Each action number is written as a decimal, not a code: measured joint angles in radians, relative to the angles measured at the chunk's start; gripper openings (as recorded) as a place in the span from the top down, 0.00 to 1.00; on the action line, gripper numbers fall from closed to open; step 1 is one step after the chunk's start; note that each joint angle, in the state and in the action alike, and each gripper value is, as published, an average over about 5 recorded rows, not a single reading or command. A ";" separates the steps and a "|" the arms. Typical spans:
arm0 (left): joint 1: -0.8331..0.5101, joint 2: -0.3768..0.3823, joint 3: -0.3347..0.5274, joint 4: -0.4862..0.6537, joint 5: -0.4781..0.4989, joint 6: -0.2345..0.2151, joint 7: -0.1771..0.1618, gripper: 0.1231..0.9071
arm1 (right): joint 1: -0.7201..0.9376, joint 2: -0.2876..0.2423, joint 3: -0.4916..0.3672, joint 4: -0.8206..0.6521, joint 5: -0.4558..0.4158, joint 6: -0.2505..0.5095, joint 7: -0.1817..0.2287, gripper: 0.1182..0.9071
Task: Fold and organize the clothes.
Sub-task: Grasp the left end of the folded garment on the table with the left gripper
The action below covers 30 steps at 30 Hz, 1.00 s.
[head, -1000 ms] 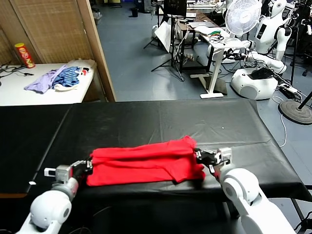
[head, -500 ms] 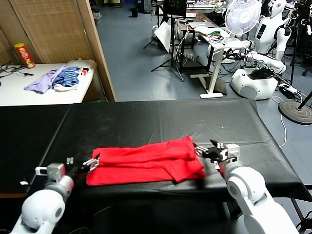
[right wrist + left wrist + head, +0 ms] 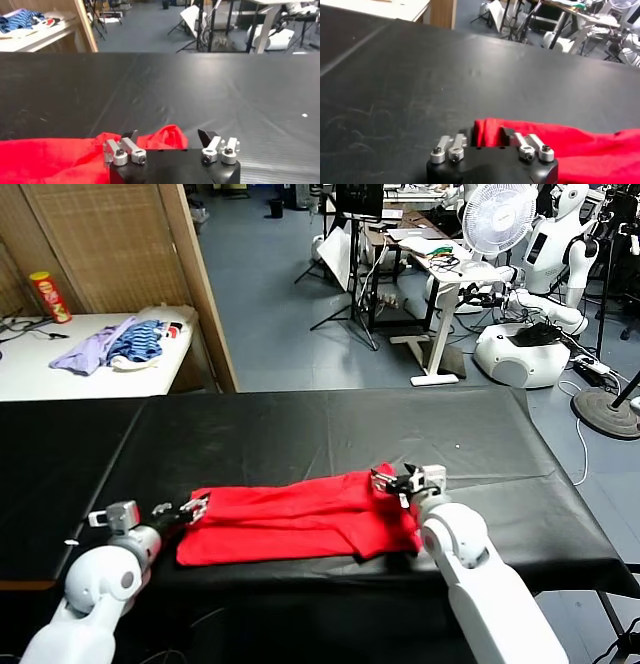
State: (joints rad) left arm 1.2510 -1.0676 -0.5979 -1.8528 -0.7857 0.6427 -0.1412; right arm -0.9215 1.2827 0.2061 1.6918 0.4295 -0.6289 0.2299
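Note:
The clothes are one red T-shirt, folded into a long strip near the front of the black table. My left gripper is at the strip's left end. In the left wrist view its fingers press a bunched fold of the T-shirt, and the left gripper is closing on it. My right gripper is at the far right corner. There the right gripper stands open around a raised hump of the T-shirt, with a gap beside one finger.
A white side table at the back left carries a pile of purple and blue-striped garments and a red can. A wooden screen stands behind it. The black table's front edge runs just below the shirt.
Both grippers opened wide and drew off the shirt's ends, then came back in. The left is closing onto the left end. The right has moved to the far right corner.

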 joint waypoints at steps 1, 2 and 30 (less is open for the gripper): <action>-0.001 -0.002 0.001 0.005 0.002 -0.004 0.000 0.87 | -0.004 0.006 -0.003 -0.004 -0.015 0.018 0.010 0.66; -0.001 -0.004 0.001 0.009 0.006 -0.011 0.000 0.92 | -0.008 0.013 -0.005 -0.007 -0.030 0.035 0.022 0.72; 0.018 -0.059 0.030 0.040 0.341 -0.196 0.016 0.99 | -0.054 0.057 0.008 0.041 -0.023 0.093 0.068 0.28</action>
State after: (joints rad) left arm 1.2693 -1.1262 -0.5681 -1.8127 -0.4445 0.4464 -0.1252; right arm -0.9756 1.3397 0.2143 1.7328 0.4064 -0.5362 0.2981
